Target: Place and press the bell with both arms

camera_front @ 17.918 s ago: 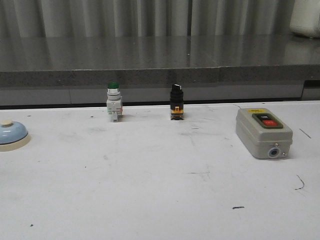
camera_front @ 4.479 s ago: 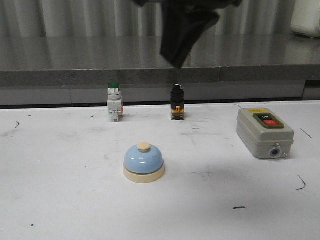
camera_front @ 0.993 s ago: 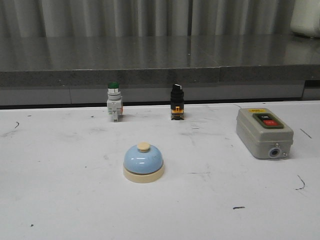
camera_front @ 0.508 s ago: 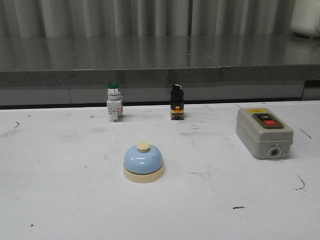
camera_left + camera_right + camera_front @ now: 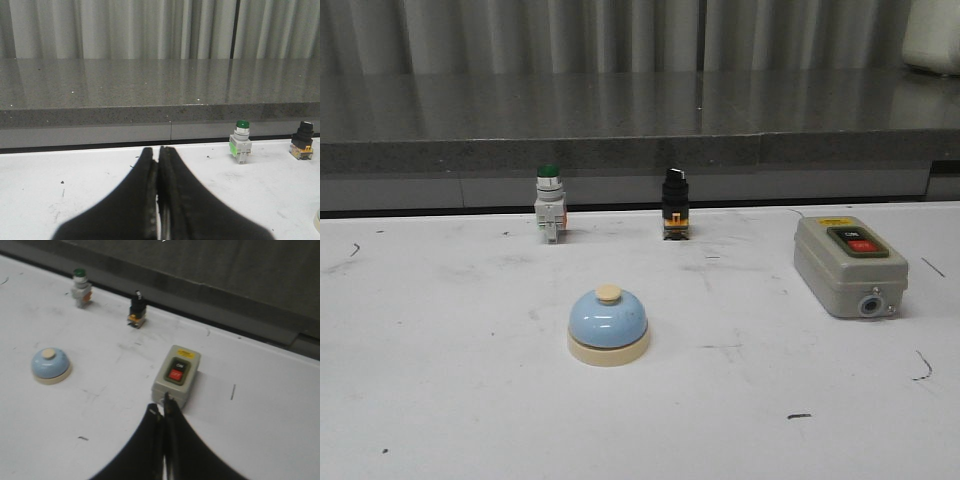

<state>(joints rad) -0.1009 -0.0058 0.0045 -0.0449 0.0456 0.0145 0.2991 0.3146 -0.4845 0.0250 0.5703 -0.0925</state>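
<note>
The light-blue bell point(image 5: 608, 324) with cream base and cream button stands upright on the white table, near the middle in the front view. It also shows in the right wrist view point(image 5: 50, 365). No arm or gripper shows in the front view. In the left wrist view my left gripper point(image 5: 158, 152) is shut and empty, low over bare table, and only a sliver that may be the bell's rim shows at the edge. In the right wrist view my right gripper point(image 5: 162, 407) is shut and empty, held above the table near the grey switch box point(image 5: 177, 375).
The grey switch box point(image 5: 847, 265) with red and black buttons sits at the right. A green-capped push button point(image 5: 549, 215) and a black selector switch point(image 5: 674, 215) stand at the table's back edge. A grey ledge point(image 5: 640, 150) runs behind the table.
Over the last second only my right gripper has moved. Earlier the bell stood at the far left edge; it now stands in the middle, and the dark arm seen above it has left the front view.
</note>
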